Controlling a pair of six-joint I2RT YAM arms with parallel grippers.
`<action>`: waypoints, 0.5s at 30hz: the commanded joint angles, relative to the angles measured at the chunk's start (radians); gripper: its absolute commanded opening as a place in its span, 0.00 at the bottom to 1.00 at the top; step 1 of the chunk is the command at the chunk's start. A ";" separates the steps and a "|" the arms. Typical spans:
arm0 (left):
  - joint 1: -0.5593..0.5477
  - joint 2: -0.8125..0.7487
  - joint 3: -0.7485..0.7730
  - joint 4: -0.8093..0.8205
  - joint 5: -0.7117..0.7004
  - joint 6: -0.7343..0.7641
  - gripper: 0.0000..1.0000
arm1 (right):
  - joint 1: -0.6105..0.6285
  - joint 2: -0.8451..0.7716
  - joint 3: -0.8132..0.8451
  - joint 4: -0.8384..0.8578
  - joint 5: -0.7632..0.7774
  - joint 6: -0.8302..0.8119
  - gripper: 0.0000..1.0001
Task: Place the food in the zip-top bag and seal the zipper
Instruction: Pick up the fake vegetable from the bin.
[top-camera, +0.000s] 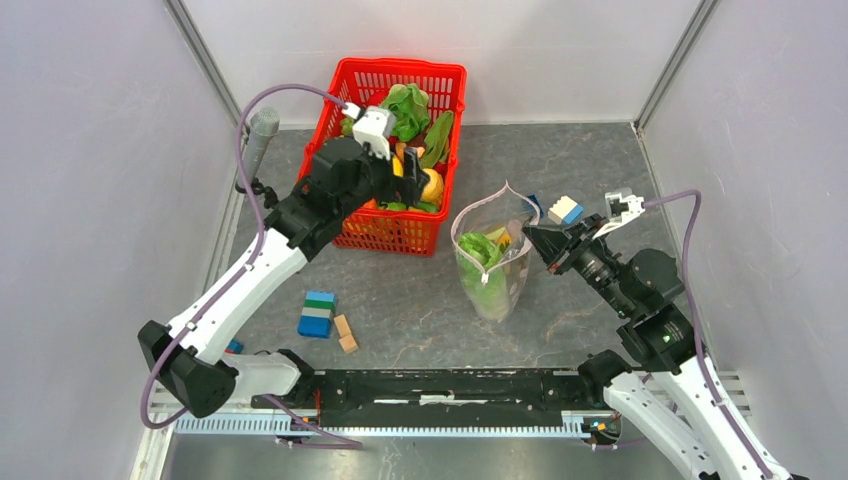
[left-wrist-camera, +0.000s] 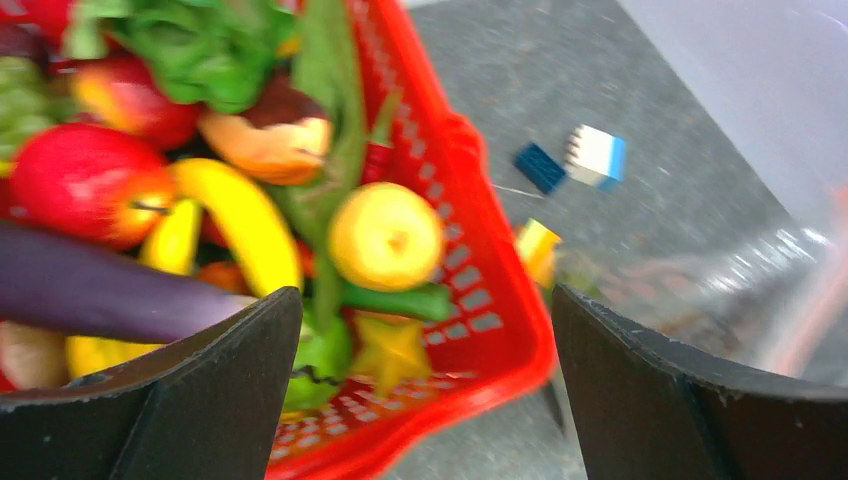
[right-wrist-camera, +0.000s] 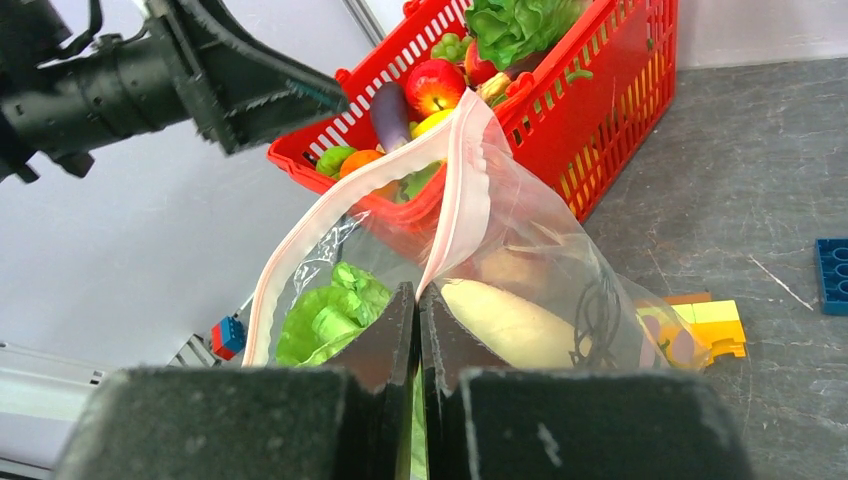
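Food (top-camera: 410, 115) lies piled in the red basket (top-camera: 345, 85) in the top view. The left gripper (top-camera: 400, 165) hangs over the basket's near half, its fingers wide apart and holding nothing. The zip-top bag (top-camera: 492, 265) stands just off the basket's near right corner with its mouth open. The right gripper (top-camera: 530, 233) is on the side of the bag away from the basket, pinched shut on the bag's edge. In the left wrist view the left gripper (left-wrist-camera: 425, 300) looks down into the basket. The purple eggplant (left-wrist-camera: 90, 290) lies by the left finger, a red apple (left-wrist-camera: 85, 185) is farther in, and a round yellow fruit (left-wrist-camera: 385, 237) sits near the basket's wall. These toys look light and hard with smooth skin, so round ones may slip or roll. The long eggplant looks easiest to take around its middle. In the right wrist view the right gripper (right-wrist-camera: 418, 295) is closed tight on the zipper (right-wrist-camera: 465, 190), the pink strip at the bag's mouth, in front of the basket. The bag looks thin, soft and floppy, so the strip seems the best place to hold it. A leafy green (right-wrist-camera: 325, 315) and a white radish (right-wrist-camera: 510, 325) lie inside.
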 joint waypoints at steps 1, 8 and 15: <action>0.086 0.064 0.072 -0.016 -0.121 0.014 1.00 | 0.002 -0.017 -0.005 0.051 -0.010 0.012 0.06; 0.210 0.137 0.055 0.032 -0.260 -0.110 1.00 | 0.002 -0.027 -0.030 0.084 -0.021 0.035 0.06; 0.249 0.213 0.026 0.056 -0.402 -0.250 1.00 | 0.002 -0.029 -0.030 0.078 -0.027 0.035 0.06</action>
